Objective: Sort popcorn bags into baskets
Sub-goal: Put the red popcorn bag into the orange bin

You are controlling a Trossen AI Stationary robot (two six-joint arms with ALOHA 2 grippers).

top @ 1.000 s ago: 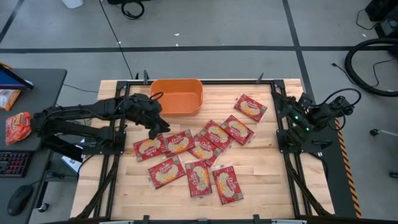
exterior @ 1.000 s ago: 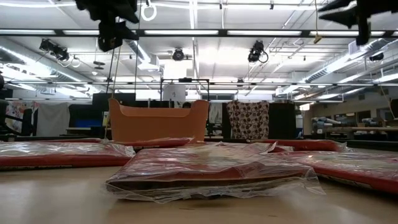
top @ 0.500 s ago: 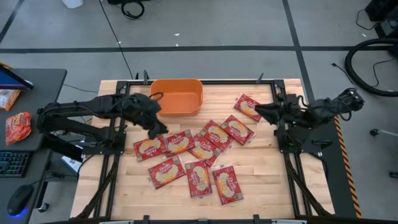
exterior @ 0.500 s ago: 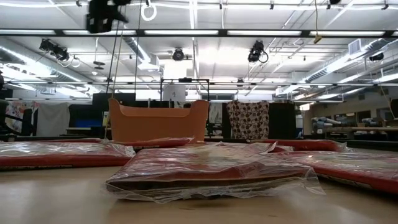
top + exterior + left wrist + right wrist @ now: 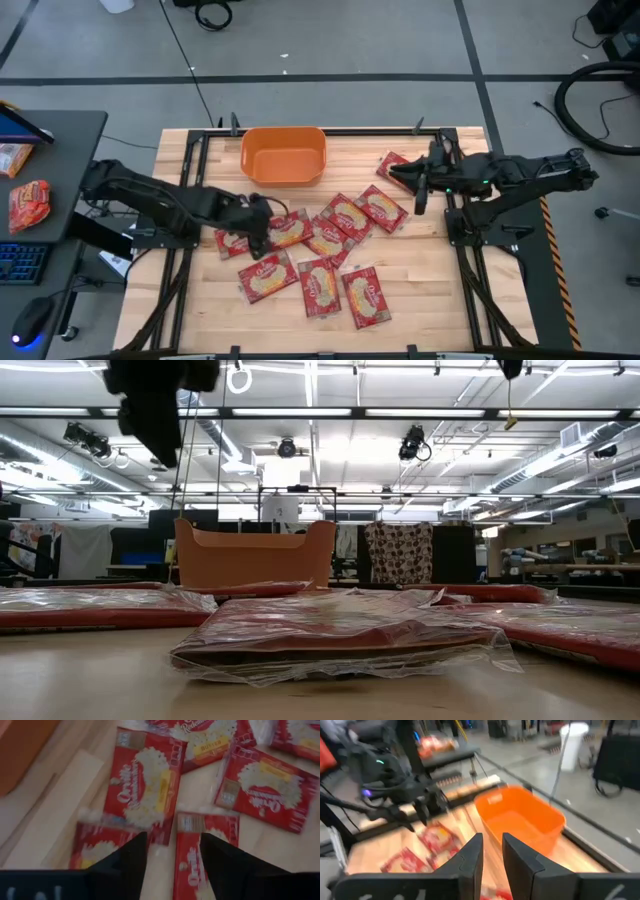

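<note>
Several red popcorn bags (image 5: 330,240) with cream oval labels lie flat on the wooden table, some overlapping at their edges. The orange basket (image 5: 284,155) stands at the far side; nothing shows inside it. My left gripper (image 5: 262,230) hangs open above the left end of the cluster. In its wrist view its fingers (image 5: 172,855) straddle the gap between two bags (image 5: 145,795) without touching. My right gripper (image 5: 408,178) is raised over the far-right bag (image 5: 392,163), pointing left toward the basket (image 5: 520,820), with a narrow gap between its fingers (image 5: 492,855).
Black frame rails run along the table's left, right and far edges. Bare wood lies along the near edge and at the right of the bags. In the low view a bag in clear wrap (image 5: 340,630) fills the foreground, with the basket (image 5: 255,555) behind it.
My left gripper has moved from beside the basket toward the near edge and come down over the left bags. My right arm has unfolded from the table's right edge and reached left, over the far-right bag. No bag has moved.
</note>
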